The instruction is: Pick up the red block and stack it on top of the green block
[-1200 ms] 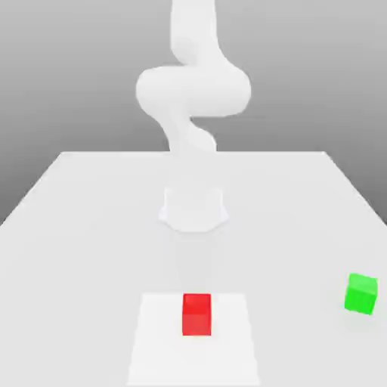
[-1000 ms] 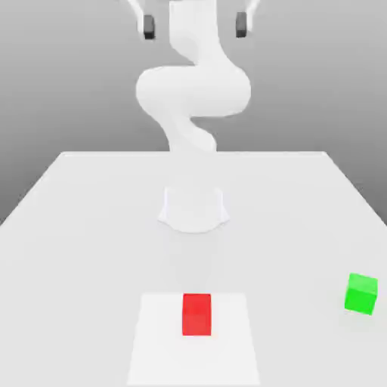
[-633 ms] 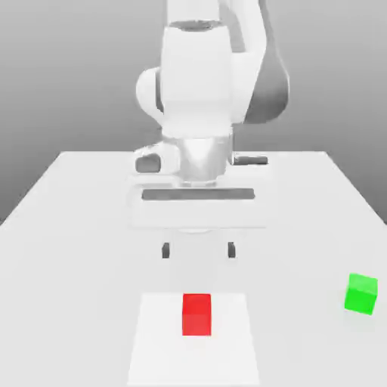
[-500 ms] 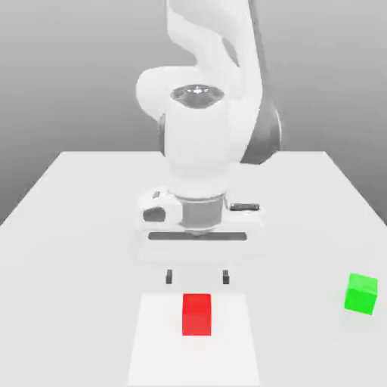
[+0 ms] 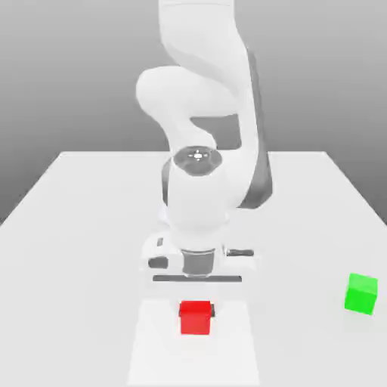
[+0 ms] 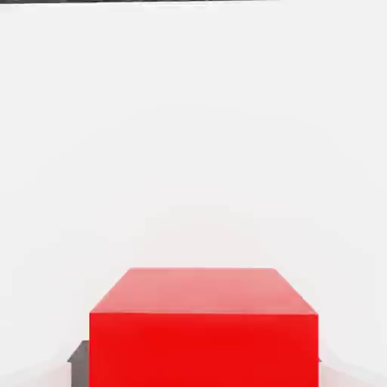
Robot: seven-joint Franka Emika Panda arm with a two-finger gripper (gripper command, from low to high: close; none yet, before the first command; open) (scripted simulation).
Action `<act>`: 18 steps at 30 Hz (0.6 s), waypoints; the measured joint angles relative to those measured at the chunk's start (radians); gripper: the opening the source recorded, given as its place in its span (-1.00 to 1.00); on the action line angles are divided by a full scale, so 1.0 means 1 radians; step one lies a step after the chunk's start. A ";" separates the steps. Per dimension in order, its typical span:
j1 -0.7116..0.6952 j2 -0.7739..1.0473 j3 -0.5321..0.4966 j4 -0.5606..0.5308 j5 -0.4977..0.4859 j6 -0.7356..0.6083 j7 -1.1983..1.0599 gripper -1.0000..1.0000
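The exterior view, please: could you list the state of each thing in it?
gripper: down at the table, shut on the red block.
red block: on the table, between the fingers.
green block: free on the table, at the exterior view's right, nothing on top.

Both renders are bright and evenly lit, with soft, diffuse light and no hard glare. In the exterior view the backdrop grades from paler grey at the top to darker grey at the table's far edge. The arm (image 5: 198, 189) is washed out white in front and shaded grey along its flank on the exterior view's right. Around the red block (image 5: 195, 317) the tabletop shows a paler rectangular patch, with only a faint, soft shadow beside the block. The green block (image 5: 360, 293) has a lighter top and darker front. In the hand view the red block (image 6: 202, 325) likewise shows a lighter top face and a deeper front face; edges look soft, slightly blurred.
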 joint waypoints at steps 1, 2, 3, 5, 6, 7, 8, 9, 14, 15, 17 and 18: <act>0.000 -0.035 0.000 -0.005 0.000 -0.030 0.000 -1.00; -0.001 -0.070 0.001 -0.010 0.000 -0.060 0.000 -1.00; -0.002 -0.106 0.002 -0.015 0.001 -0.091 0.000 -1.00; 0.020 -0.134 0.024 -0.009 -0.002 -0.126 -0.050 -1.00; 0.034 -0.138 0.041 -0.002 -0.004 -0.137 -0.087 -1.00; 0.050 -0.138 0.057 0.006 -0.007 -0.146 -0.127 -1.00; 0.068 -0.138 0.074 0.014 -0.009 -0.155 -0.169 -1.00; 0.088 -0.136 0.091 0.023 -0.012 -0.163 -0.212 -1.00; 0.195 -0.126 0.162 0.068 -0.020 -0.201 -0.434 -1.00; 0.215 -0.124 0.175 0.077 -0.021 -0.208 -0.478 -1.00; 0.256 -0.121 0.202 0.096 -0.023 -0.223 -0.568 -1.00; 0.282 -0.119 0.211 0.105 -0.025 -0.231 -0.612 -1.00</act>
